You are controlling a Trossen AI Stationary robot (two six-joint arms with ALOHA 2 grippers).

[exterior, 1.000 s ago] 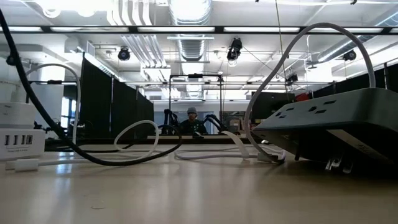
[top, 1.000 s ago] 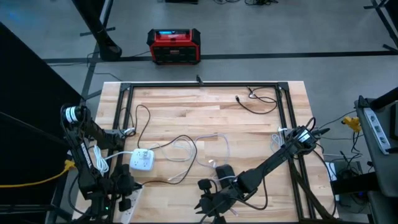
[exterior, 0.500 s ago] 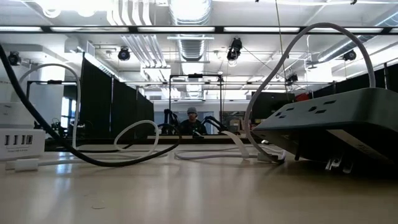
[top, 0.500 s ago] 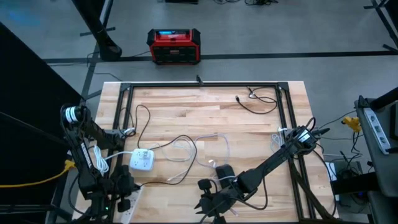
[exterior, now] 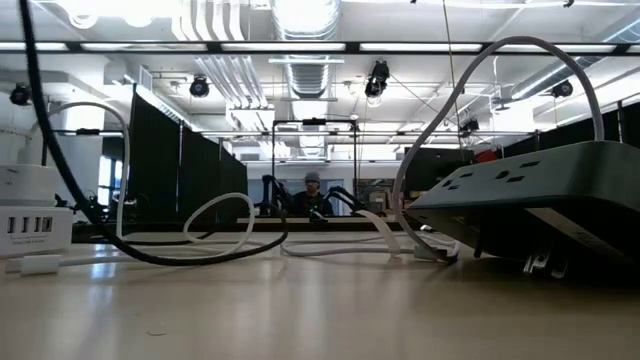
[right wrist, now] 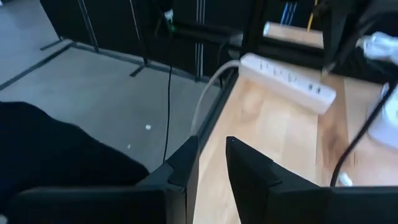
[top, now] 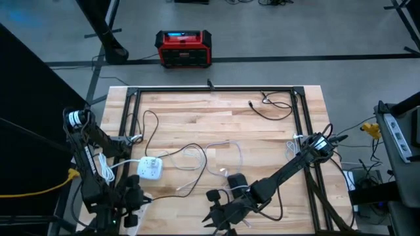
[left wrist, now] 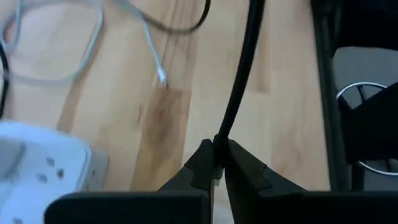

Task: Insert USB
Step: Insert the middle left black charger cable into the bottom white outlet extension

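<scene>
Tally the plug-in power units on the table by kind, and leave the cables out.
white USB charging hub: 1
Power strips: 1, one white power strip
Total: 2

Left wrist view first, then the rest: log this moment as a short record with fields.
left gripper: shut on black cable, at the table's near-left corner
right gripper: at the near edge, fingers slightly apart, nothing visibly between them
white USB hub: on the wooden table, left of centre
white cable: loose, free end lying on the wood
white power strip: along the table's near-left edge
task state: cable held, not yet plugged in
</scene>
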